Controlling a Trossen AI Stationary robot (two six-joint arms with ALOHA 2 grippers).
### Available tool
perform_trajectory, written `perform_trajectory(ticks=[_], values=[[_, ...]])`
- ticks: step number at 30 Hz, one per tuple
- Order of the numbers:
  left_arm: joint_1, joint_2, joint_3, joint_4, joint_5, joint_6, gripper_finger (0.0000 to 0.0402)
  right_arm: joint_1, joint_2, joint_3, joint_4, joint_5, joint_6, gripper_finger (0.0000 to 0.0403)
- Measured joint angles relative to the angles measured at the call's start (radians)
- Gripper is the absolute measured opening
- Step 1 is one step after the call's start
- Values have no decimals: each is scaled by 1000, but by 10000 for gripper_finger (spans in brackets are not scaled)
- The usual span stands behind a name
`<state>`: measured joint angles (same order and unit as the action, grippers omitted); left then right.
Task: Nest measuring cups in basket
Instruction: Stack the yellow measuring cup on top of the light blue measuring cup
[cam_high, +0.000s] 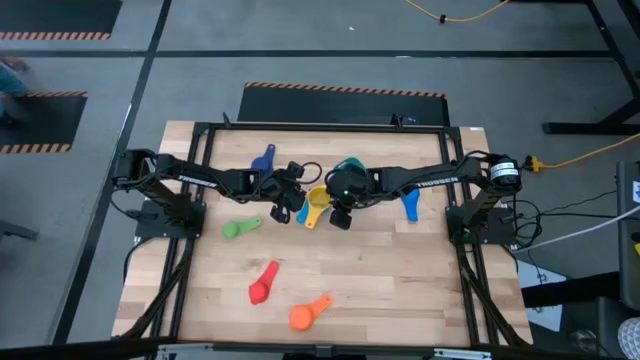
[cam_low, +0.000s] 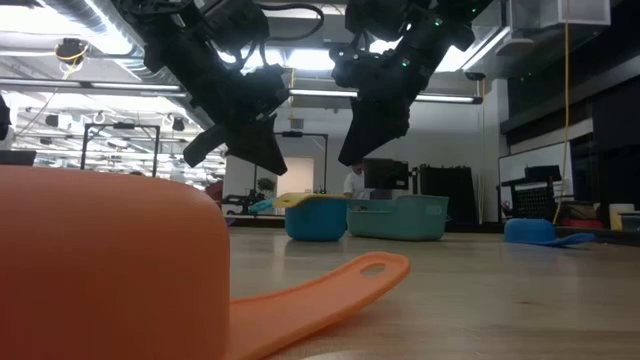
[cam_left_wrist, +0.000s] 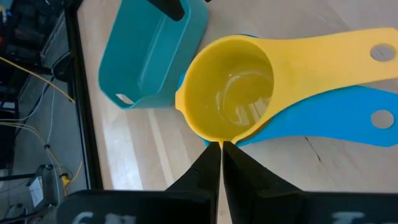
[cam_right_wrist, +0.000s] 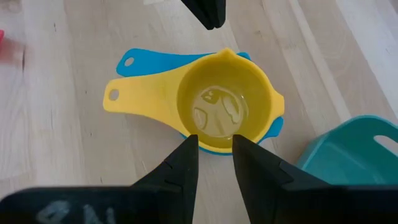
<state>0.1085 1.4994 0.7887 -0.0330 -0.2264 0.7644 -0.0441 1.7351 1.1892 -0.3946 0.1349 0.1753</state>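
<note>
yellow cup (cam_left_wrist: 231, 93) nested in light blue cup (cam_left_wrist: 323, 118), just beyond shut left pincer (cam_left_wrist: 220, 147).

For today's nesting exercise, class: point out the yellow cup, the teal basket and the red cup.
yellow cup (cam_right_wrist: 225, 111): right wrist view, floor of its bowl.
teal basket (cam_left_wrist: 140, 59): left wrist view, outer side wall.
red cup (cam_high: 263, 285): high view, where its handle joins its bowl.
</note>
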Motion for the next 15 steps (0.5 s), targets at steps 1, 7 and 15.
perform_trajectory(ticks=[1, 7, 15], values=[[0, 0, 0, 0, 0, -2, 10, 0, 0, 0, 0, 0, 0, 104], [0, 0, 0, -1, -14, -64, 16, 0, 0, 0, -1, 3, -26, 104], [0, 0, 0, -12, -77, -284, 21, 0, 0, 0, -2, 1, -27, 104]])
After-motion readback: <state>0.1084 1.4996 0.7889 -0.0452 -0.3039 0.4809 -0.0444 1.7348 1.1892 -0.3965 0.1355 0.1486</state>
